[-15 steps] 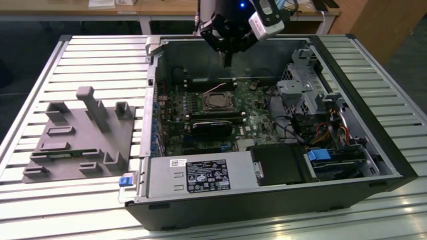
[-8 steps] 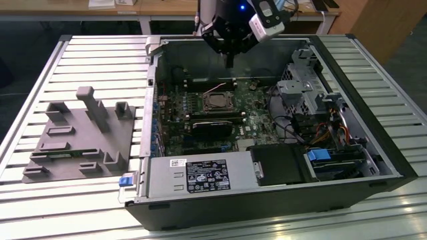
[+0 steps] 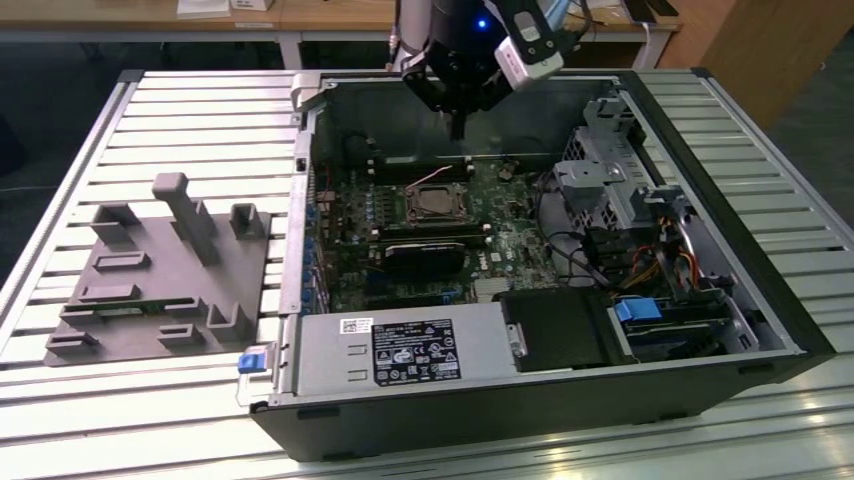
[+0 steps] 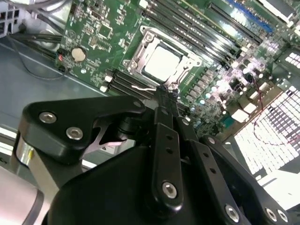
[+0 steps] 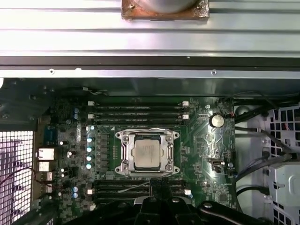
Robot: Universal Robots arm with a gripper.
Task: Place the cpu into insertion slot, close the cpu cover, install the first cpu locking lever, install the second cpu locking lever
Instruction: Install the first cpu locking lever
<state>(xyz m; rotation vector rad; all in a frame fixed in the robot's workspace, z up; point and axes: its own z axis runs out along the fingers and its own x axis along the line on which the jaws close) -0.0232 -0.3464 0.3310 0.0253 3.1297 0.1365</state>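
The chip [image 5: 147, 154] sits flat in its socket [image 3: 412, 203], pale metal top facing up. The thin silver cover [image 5: 126, 140] lies down around it, so that the chip shows through the square opening. We can tell that one of the locking levers stands up. Long black memory slots [image 5: 136, 110] run along two sides of the socket on the green board [image 5: 206, 154], with a coin battery [image 5: 216, 120] nearby. The gripper [image 4: 165, 91] hangs above the board beside the socket, apart from the chip, with its fingers pressed together on nothing. The board lies in an open computer case [image 3: 534, 410] on a slatted table [image 3: 200, 120]. A grey holder block [image 3: 160, 270] rests at the exterior view's left.
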